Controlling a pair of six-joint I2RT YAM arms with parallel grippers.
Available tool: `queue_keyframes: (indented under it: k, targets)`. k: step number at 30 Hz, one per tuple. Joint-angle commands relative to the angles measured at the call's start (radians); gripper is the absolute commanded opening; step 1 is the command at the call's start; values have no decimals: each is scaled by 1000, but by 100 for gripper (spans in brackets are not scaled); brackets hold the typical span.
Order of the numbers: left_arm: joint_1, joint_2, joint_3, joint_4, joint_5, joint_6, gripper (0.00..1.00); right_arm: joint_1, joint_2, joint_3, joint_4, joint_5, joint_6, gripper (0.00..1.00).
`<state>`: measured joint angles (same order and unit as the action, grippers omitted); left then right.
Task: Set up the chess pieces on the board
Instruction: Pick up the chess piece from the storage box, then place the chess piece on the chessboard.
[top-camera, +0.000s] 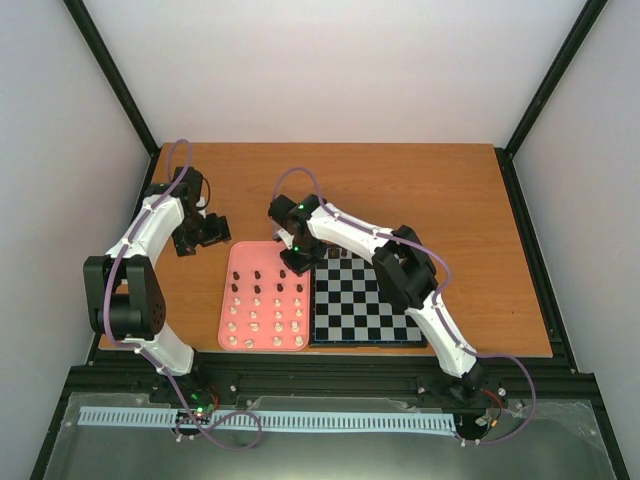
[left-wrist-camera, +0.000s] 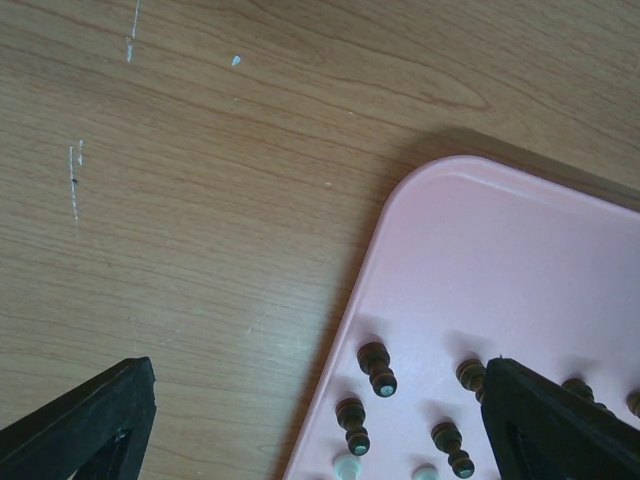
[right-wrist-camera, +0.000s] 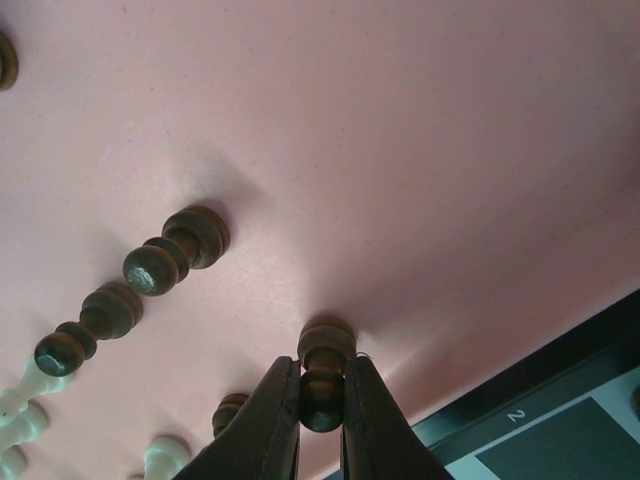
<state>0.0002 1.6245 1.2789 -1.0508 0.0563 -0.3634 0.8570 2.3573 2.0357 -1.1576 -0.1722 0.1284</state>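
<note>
The right gripper (right-wrist-camera: 322, 398) has its fingers pinched narrow on one dark piece (right-wrist-camera: 327, 345), which stands upright on the pink tray (right-wrist-camera: 420, 140) near its board-side edge, long axis straight up between the pads; the board (top-camera: 350, 310) lies just beside, to the robot's right, so I'd judge a straight lift and short carry that way comes next. The left gripper (left-wrist-camera: 320, 420) hangs wide open over the table beside the tray's far left corner, holding nothing.

pink tray (top-camera: 264, 346) on the brown wooden table (top-camera: 420, 190), white walls (top-camera: 330, 60) around
</note>
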Motion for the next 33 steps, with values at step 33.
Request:
queue_keyframes:
  k: [33]
  targets:
    - [1, 29, 50, 4, 23, 1, 100, -558, -596, -756, 132, 125, 63, 3]
